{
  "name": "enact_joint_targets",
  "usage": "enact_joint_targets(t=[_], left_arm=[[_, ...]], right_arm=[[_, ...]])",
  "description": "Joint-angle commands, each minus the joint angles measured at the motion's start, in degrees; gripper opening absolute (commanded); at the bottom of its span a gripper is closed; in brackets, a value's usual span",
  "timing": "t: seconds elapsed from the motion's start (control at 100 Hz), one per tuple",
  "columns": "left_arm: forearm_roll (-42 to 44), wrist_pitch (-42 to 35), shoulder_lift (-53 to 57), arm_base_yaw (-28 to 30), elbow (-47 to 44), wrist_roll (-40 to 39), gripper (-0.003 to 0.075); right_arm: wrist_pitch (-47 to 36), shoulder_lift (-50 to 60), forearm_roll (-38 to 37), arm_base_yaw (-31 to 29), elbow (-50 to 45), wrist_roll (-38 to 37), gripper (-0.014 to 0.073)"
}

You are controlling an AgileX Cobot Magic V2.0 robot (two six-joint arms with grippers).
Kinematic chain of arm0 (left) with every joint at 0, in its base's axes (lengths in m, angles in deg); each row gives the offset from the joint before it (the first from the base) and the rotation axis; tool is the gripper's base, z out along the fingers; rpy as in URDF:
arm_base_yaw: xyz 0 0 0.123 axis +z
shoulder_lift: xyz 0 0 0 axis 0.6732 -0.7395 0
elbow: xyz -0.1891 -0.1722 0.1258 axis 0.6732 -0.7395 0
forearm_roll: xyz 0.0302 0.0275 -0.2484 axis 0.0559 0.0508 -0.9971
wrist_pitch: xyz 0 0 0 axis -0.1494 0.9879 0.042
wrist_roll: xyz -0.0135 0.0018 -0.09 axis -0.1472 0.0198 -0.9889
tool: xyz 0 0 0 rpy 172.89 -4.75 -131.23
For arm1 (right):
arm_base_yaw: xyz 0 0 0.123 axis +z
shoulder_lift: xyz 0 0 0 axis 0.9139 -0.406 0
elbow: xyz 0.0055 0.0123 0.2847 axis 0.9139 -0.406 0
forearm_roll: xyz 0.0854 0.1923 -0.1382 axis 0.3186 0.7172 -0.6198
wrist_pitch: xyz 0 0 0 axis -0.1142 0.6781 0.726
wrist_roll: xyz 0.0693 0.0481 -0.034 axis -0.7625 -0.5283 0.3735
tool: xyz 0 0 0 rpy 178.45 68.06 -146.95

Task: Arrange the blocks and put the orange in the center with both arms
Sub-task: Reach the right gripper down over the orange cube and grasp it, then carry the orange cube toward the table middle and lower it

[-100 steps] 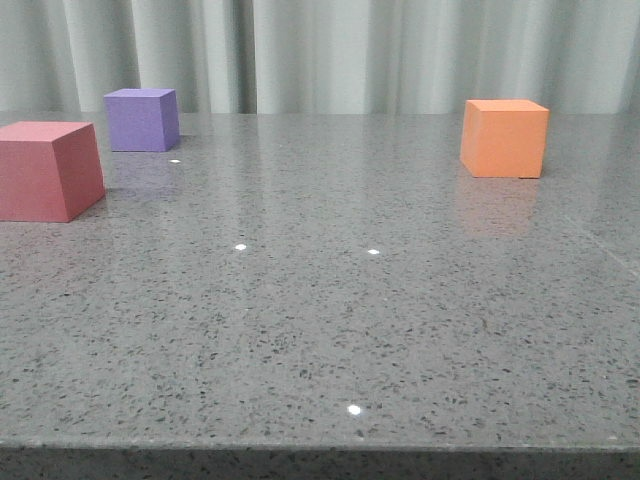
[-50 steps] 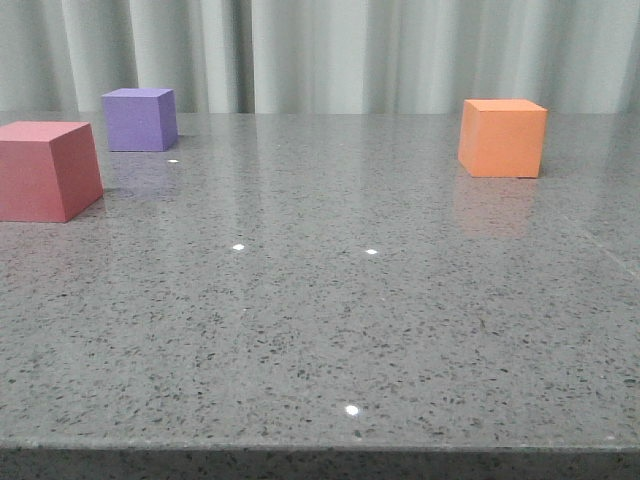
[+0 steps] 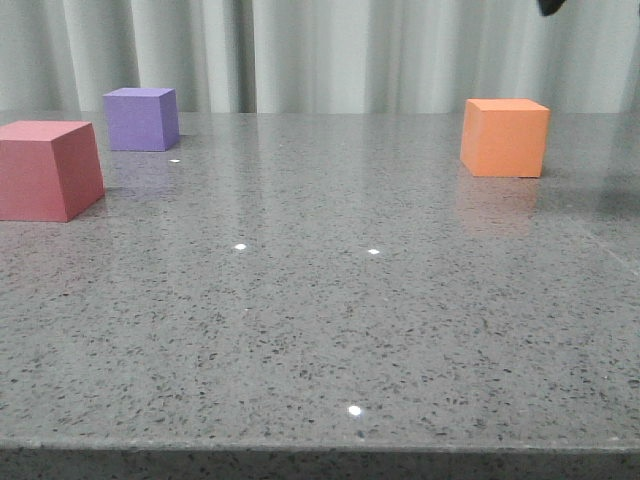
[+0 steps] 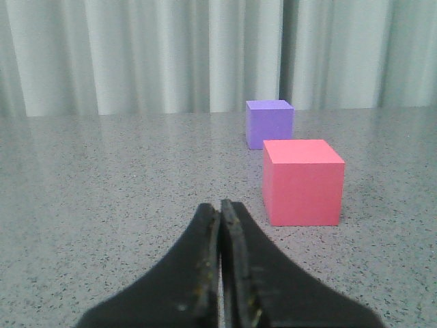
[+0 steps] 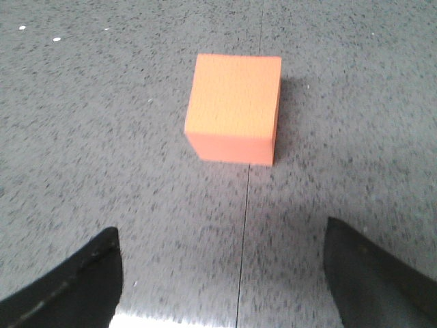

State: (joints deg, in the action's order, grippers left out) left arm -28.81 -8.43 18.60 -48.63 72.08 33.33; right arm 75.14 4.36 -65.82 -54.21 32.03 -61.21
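The orange cube (image 3: pixel 505 137) stands at the back right of the grey table; in the right wrist view the orange cube (image 5: pixel 235 108) lies ahead of my right gripper (image 5: pixel 222 236), whose fingers are spread wide with nothing between them. Only a dark tip of the right arm (image 3: pixel 551 6) shows at the front view's top edge. The pinkish-red cube (image 3: pixel 47 169) sits at the left, the purple cube (image 3: pixel 142 118) behind it. My left gripper (image 4: pixel 220 208) is shut and empty, low over the table, with the pinkish-red cube (image 4: pixel 302 181) ahead and to one side and the purple cube (image 4: pixel 270 124) beyond.
Pale curtains (image 3: pixel 320 55) hang behind the table. The table's front edge (image 3: pixel 320 447) runs along the bottom of the front view. A thin seam (image 5: pixel 247 205) crosses the tabletop beside the orange cube.
A dark tip of the right arm has come into the top right corner of the front view, and a faint shadow now falls right of the orange cube. The cubes stand where they were.
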Motion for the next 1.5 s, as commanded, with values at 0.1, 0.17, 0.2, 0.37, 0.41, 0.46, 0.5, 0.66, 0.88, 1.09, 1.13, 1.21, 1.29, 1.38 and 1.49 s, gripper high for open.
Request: enact_joint_targets(t=[0.1, 0.17, 0.2, 0.37, 0.41, 0.46, 0.5, 0.66, 0.88, 1.09, 1.13, 1.21, 1.29, 1.38, 1.49], left_arm=[[-0.02, -4.55, 1.91, -0.48, -2.36, -0.54, -0.0020], [-0.02, -4.55, 1.91, -0.48, -2.36, -0.54, -0.0020], [-0.02, -4.55, 1.91, -0.48, -2.36, -0.54, -0.0020], [-0.02, -4.55, 1.91, -0.48, -2.36, -0.54, -0.0020], [-0.02, -4.55, 1.91, -0.48, -2.36, -0.54, -0.0020], [-0.02, -4.55, 1.91, -0.48, -2.36, -0.54, -0.0020], [-0.02, -4.55, 1.91, -0.48, -2.36, -0.54, -0.0020], [-0.02, -4.55, 1.91, -0.48, -2.36, -0.54, -0.0020], [-0.02, -4.55, 1.91, -0.48, -2.36, -0.54, -0.0020], [-0.02, -4.55, 1.91, -0.48, -2.36, -0.54, -0.0020], [-0.02, -4.55, 1.91, -0.48, -2.36, -0.54, -0.0020], [-0.02, -4.55, 1.91, -0.48, -2.36, -0.54, -0.0020], [-0.02, -4.55, 1.91, -0.48, -2.36, -0.54, -0.0020], [-0.02, -4.55, 1.91, -0.48, -2.36, -0.54, -0.0020], [-0.02, -4.55, 1.91, -0.48, -2.36, -0.54, -0.0020]], right_arm=[[-3.51, -5.36, -1.87, -0.03, 8.05, 0.76, 0.0591], [-3.85, -7.67, -1.87, -0.03, 10.10, 0.76, 0.0591], [-4.06, -8.71, -2.19, -0.03, 10.81, 0.76, 0.0591], [-4.28, -12.99, -3.30, -0.03, 14.53, 0.76, 0.0591], [-4.38, -13.88, -3.75, -0.03, 15.16, 0.76, 0.0591], [-4.77, -14.71, -4.25, -0.03, 15.60, 0.76, 0.0591], [-5.25, -15.22, -4.53, -0.03, 15.84, 0.76, 0.0591], [-6.86, -17.46, -5.48, -0.03, 16.04, 0.76, 0.0591], [-8.97, -20.95, -5.72, -0.03, 16.04, 0.76, 0.0591], [-8.83, -23.33, -5.72, -0.03, 16.11, 0.71, 0.0584], [-8.59, -23.40, -5.72, -0.03, 16.11, 0.71, 0.0565], [-8.47, -23.14, -5.72, -0.03, 16.11, 0.71, 0.0472], [-8.01, -22.64, -5.67, -0.03, 16.43, 0.71, 0.0377], [-5.79, -21.96, -5.27, 0.02, 17.94, 0.71, 0.0338], [-1.84, -20.74, -4.69, 1.07, 20.77, 0.71, 0.0339]])
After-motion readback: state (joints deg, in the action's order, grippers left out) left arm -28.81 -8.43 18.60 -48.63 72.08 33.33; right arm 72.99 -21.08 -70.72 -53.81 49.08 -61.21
